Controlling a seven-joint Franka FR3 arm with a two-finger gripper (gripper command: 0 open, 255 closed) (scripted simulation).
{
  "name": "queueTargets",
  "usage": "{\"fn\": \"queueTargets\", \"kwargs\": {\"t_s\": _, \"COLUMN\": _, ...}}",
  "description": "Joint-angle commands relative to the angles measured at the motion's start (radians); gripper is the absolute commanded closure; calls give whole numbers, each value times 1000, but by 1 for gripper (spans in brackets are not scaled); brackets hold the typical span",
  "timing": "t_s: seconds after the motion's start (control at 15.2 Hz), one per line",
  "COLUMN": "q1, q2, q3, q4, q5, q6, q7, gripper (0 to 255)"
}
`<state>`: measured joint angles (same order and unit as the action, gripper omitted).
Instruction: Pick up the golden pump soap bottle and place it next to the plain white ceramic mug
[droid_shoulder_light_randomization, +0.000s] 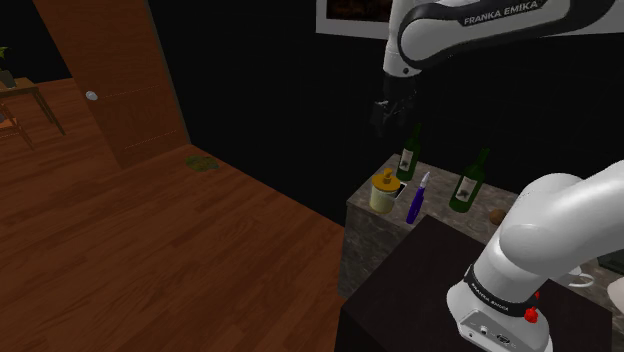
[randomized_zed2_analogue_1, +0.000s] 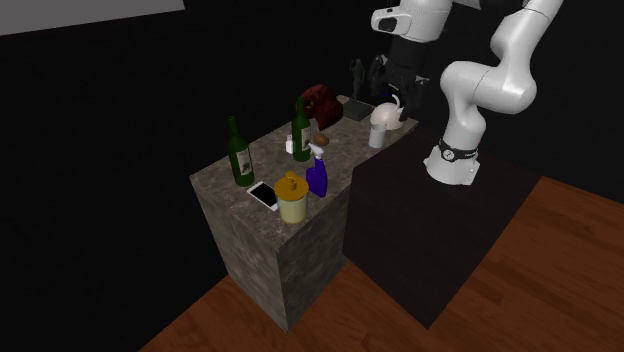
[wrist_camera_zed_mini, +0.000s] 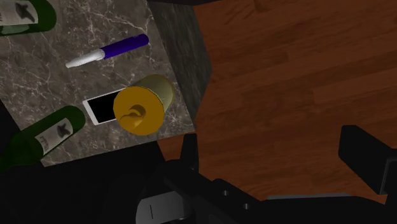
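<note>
At the worktop's (wrist_camera_zed_mini: 38, 83) corner, beside the phone (wrist_camera_zed_mini: 102, 109), the golden pump soap bottle (droid_shoulder_light_randomization: 384, 190) stands at six o'clock from our spread, empty claw (droid_shoulder_light_randomization: 388, 116) in the shoulder view, but we should move sideways over it first, then drop straight, straddling its body squarely before closing.

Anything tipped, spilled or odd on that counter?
Nothing stands out. The soap bottle, spray bottle and wine bottles stand upright on the counter; the phone lies flat beside the soap bottle. No spills.
</note>
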<state>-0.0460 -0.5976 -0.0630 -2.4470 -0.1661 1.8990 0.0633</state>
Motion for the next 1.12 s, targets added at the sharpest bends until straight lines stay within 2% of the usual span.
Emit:
{"fn": "queueTargets", "kwargs": {"t_s": 0.0, "q1": -14, "q2": 45, "q3": -23, "q4": -25, "q5": -18, "q6": 68, "q7": -13, "gripper": 0}}
{"fn": "queueTargets", "kwargs": {"t_s": 0.53, "q1": -67, "q2": 271, "q3": -112, "q4": -34, "q5": -73, "q6": 298, "q7": -68, "gripper": 0}}
{"fn": "queueTargets", "kwargs": {"t_s": 1.06, "q1": -113, "q2": 551, "q3": -188, "q4": 38, "q5": -79, "q6": 501, "q7": -135, "gripper": 0}}
